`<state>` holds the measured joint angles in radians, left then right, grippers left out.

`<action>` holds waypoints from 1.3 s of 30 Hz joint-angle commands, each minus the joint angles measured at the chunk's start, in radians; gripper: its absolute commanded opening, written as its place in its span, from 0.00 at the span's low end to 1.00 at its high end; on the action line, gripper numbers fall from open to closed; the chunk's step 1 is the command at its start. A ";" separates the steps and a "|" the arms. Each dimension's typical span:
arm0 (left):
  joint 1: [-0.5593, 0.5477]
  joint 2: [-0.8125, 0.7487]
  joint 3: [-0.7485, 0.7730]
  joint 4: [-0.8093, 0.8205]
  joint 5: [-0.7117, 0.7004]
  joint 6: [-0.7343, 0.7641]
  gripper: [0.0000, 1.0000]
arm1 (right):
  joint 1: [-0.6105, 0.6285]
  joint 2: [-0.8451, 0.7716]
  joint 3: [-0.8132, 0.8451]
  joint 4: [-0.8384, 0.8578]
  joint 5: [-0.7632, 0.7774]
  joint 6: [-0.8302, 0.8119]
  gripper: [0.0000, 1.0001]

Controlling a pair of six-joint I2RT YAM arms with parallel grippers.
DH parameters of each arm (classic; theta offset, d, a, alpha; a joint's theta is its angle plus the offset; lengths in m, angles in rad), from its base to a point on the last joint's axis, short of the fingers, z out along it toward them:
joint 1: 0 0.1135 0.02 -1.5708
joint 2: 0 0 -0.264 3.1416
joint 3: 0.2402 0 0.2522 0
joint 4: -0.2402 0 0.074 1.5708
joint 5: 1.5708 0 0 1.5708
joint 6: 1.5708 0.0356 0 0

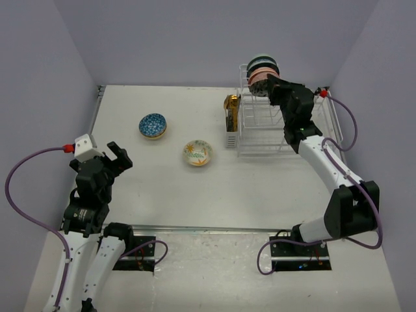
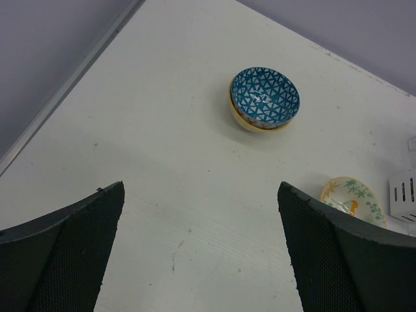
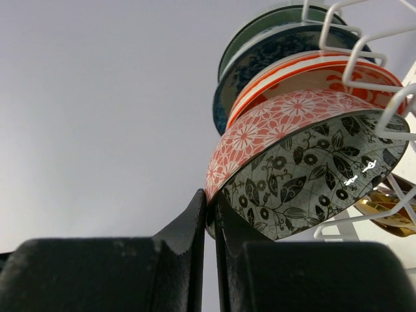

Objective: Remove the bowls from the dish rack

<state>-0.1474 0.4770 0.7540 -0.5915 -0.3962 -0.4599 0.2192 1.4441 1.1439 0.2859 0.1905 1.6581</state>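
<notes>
Now the right gripper (image 3: 211,201) is clamped on the rim of the floral bowl (image 3: 305,182) in the dish rack (image 1: 259,130) — a thin hold that could slip or snag its wires.

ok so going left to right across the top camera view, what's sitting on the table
blue triangle-patterned round bowl, cream round bowl with green leaf pattern, gold cutlery in a white slotted holder, white wire dish rack
</notes>
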 commanded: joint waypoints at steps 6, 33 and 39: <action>-0.007 -0.008 -0.010 0.042 0.002 0.023 1.00 | -0.003 -0.085 0.017 0.187 -0.013 -0.027 0.00; -0.007 -0.020 0.002 0.024 -0.038 0.006 1.00 | 0.069 -0.160 0.321 -0.048 -0.433 -0.574 0.00; -0.006 -0.064 0.021 -0.016 -0.115 -0.028 1.00 | 0.311 -0.105 0.497 -0.447 -0.366 -1.121 0.00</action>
<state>-0.1509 0.4316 0.7544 -0.5961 -0.4438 -0.4641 0.4320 1.3182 1.5455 0.0284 -0.1589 0.9016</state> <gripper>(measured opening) 0.997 0.061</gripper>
